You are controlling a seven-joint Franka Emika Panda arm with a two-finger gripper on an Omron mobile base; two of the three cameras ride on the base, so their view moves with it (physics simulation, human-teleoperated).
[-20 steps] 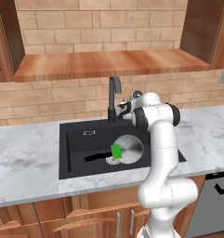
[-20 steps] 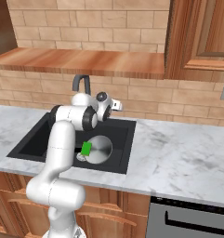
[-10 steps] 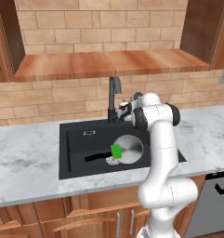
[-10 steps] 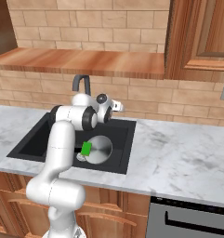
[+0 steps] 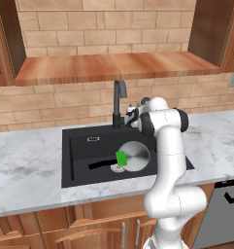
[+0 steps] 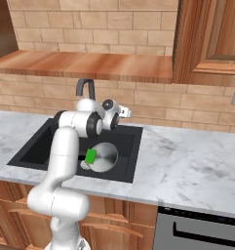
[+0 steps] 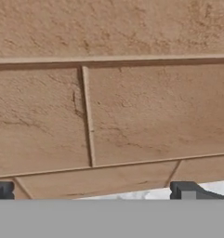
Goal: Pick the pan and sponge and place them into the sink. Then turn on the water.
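The silver pan (image 5: 136, 154) lies in the black sink (image 5: 79, 155), its black handle pointing left. The green sponge (image 5: 121, 158) rests on the pan's left edge. From the right base view the pan (image 6: 107, 157) and sponge (image 6: 90, 156) sit at the right end of the sink (image 6: 36, 146). My gripper (image 5: 130, 115) hovers behind the basin, just right of the dark faucet (image 5: 119, 99), aimed at the brick wall. In the hand view the gripper (image 7: 95, 190) stands open with bare bricks between its fingertips (image 7: 187, 189). No water is in view at the spout.
Marble counter (image 5: 26, 170) runs on both sides of the sink. A wooden shelf (image 5: 113, 65) juts out above the faucet (image 6: 86, 88). The brick backsplash (image 7: 113, 107) stands close in front of the hand. A dishwasher front (image 6: 197, 229) is at the lower right.
The jaws have spread wider apart. The hand has stayed near the faucet with little movement; pan and sponge are unmoved.
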